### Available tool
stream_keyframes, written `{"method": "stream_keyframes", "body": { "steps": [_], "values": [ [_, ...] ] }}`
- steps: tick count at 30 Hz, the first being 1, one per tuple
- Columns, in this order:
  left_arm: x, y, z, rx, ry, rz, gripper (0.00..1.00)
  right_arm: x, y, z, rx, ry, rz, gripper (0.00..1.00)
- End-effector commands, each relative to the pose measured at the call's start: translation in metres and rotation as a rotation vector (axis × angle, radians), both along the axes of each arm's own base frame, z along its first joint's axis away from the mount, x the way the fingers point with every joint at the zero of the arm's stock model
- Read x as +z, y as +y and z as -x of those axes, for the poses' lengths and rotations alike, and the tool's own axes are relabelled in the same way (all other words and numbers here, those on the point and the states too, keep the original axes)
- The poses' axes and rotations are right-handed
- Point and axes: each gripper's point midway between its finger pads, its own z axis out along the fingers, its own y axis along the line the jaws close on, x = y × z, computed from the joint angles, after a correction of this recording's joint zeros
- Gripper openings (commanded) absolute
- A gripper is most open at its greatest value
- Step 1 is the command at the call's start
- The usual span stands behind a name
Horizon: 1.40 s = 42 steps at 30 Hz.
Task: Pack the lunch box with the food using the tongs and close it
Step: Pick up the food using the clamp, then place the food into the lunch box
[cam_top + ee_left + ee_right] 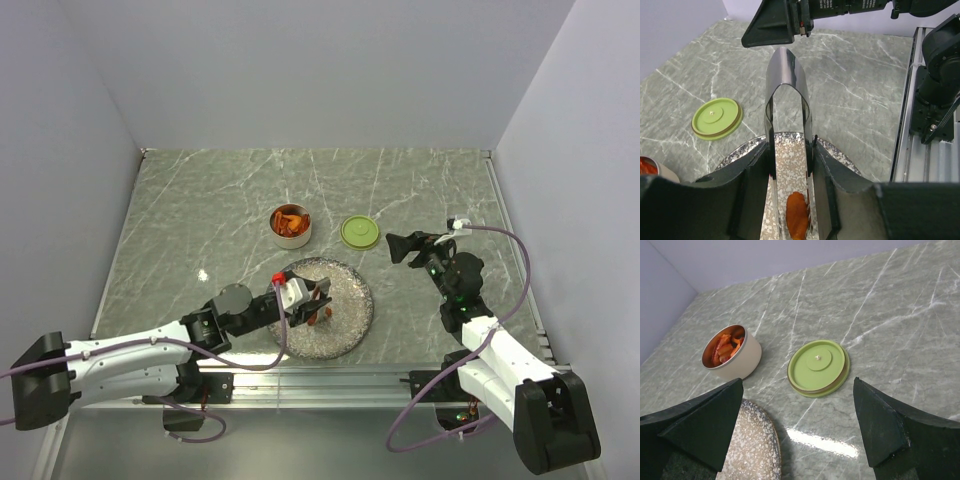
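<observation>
The steel lunch box (291,226) (732,352) stands behind the plate with orange food inside it (724,347). Its green lid (360,232) (818,367) (717,117) lies flat on the table to its right. My left gripper (303,297) (790,156) is shut on the grey metal tongs (787,85) and hangs over the speckled plate (345,330). The tong arms point down at the plate. One orange piece of food (796,215) (318,317) lies between the tong tips; whether it is pinched I cannot tell. My right gripper (420,247) (797,425) hovers open and empty, right of the lid.
The speckled plate's rim (770,440) (740,152) sits just left of my right gripper's left finger. The right arm's finger (775,25) hangs over bare table, away from the tongs. Aluminium rails (330,380) run along the near table edge, and white walls enclose the table.
</observation>
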Motion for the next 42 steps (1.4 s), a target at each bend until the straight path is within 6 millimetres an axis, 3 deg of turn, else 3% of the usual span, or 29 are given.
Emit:
{"method": "stream_keyframes", "body": {
  "steps": [1, 4, 7, 10, 16, 20, 28, 38, 42],
  "values": [
    [0.034, -0.01, -0.001, -0.057, -0.053, 0.069, 0.42, 0.003, 0.0, 0.001, -0.005, -0.014, -0.005, 0.97],
    [0.028, -0.015, -0.002, -0.069, -0.037, 0.05, 0.41, 0.002, 0.001, 0.001, -0.005, -0.011, -0.005, 0.97],
    [0.025, -0.016, -0.004, -0.069, -0.029, 0.036, 0.24, 0.002, 0.0, 0.001, -0.006, -0.009, -0.004, 0.97],
    [0.026, -0.016, -0.006, -0.065, -0.031, 0.036, 0.17, 0.001, -0.001, 0.0, -0.013, -0.009, -0.006, 0.97],
    [0.032, -0.012, -0.028, 0.002, -0.021, 0.044, 0.12, 0.001, -0.001, 0.001, -0.016, -0.01, -0.006, 0.97],
    [0.045, -0.001, -0.062, 0.097, -0.017, 0.067, 0.12, 0.003, -0.001, 0.0, -0.017, -0.016, -0.007, 0.97],
    [0.082, 0.015, -0.108, 0.181, -0.037, 0.115, 0.11, 0.001, -0.003, -0.005, -0.032, -0.011, 0.001, 0.97],
    [0.144, 0.059, -0.203, 0.478, -0.048, 0.294, 0.11, -0.001, 0.0, -0.007, -0.018, -0.009, 0.007, 0.97],
    [0.147, 0.061, -0.232, 0.548, -0.04, 0.309, 0.12, 0.002, -0.001, -0.007, -0.02, -0.018, 0.007, 0.97]
  ]
}}
